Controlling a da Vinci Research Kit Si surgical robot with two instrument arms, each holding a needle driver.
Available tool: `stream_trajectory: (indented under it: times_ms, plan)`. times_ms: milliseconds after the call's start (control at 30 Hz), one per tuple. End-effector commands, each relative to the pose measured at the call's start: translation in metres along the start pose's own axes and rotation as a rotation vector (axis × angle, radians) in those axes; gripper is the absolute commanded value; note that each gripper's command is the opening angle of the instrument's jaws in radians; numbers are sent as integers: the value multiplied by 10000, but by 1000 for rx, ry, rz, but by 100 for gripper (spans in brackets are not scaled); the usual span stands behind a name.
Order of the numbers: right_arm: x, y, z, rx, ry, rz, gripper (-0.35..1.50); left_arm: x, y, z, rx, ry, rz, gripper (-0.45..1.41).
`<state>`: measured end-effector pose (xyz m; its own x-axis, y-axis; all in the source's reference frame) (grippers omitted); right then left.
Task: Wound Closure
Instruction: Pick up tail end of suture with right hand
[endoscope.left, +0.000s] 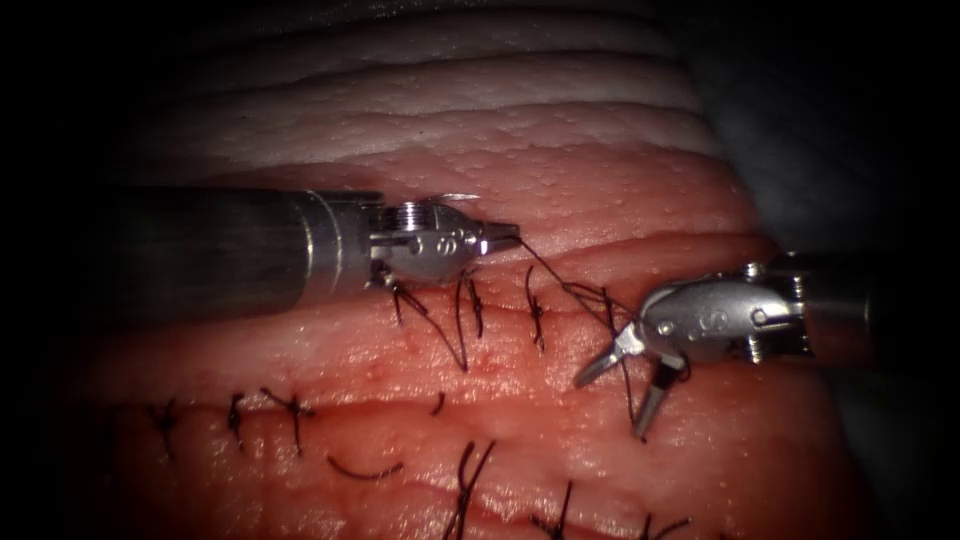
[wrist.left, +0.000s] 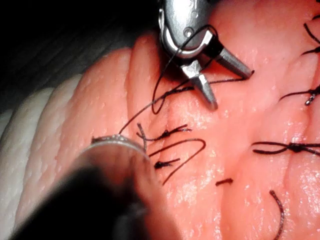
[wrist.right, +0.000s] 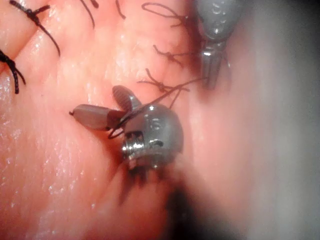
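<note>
Left claw (endoscope.left: 505, 236) closed on thread (endoscope.left: 560, 283); right claw (endoscope.left: 625, 385) spread wide, holding nothing.
Thread runs toward 4 o'clock, draped around the right claw, above the stitched cut (endoscope.left: 500, 310) in the tissue (endoscope.left: 600, 160).

Dark thread (endoscope.left: 560, 285) runs taut from the left tool (endoscope.left: 508, 235), whose jaws are closed on it, toward 4 o'clock past the right tool (endoscope.left: 625, 385), whose jaws are spread, holding nothing.

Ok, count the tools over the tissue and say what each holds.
2. The left tool, on the left, is shut on the thread. The right tool, on the right, is open and holds nothing, though thread loops round its wrist.
</note>
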<state>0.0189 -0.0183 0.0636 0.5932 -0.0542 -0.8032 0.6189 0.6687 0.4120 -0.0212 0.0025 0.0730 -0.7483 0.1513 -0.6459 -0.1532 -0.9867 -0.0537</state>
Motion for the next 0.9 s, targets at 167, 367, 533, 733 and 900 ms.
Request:
stream_trajectory:
  times_ms: [167, 367, 533, 733, 900]
  plan:
    - [-4, 0, 7, 36, -51, -4, 125, 0, 3, 7, 3, 1, 1, -45]
    - [-16, -16, 6, 71, -93, -18, 123, -1, 6, 7, 4, 1, -3, -45]
    - [-20, -23, 10, 101, -81, -34, 83, 1, 9, 6, 5, 0, -3, -45]
    - [-15, -15, 14, 101, -77, -31, 26, 5, 15, 3, 3, -1, -1, -45]
    - [-8, -5, 18, 106, -56, -26, -35, 8, 24, -2, 3, -1, 2, -45]
